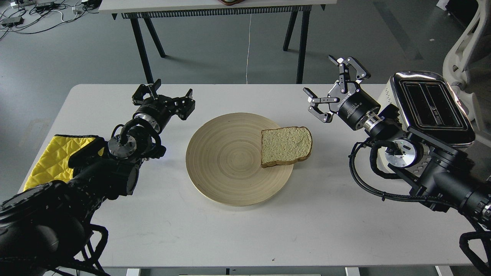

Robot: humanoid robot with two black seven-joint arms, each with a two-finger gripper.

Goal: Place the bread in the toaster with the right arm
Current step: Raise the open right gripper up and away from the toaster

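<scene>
White lettering is running along the body of the right gripper (333, 89), too small and slanted to read (it is upside down here). Its fingers are spreading wide, gripping nothing, hovering above the white table (161, 226) between the toaster (429, 103) and the bread (285, 145). The slice, pale tan with a brown crust, is lying flat on the wooden plate (226, 165), overhanging its right rim. The left gripper (163, 96) is also gaping, empty.
</scene>
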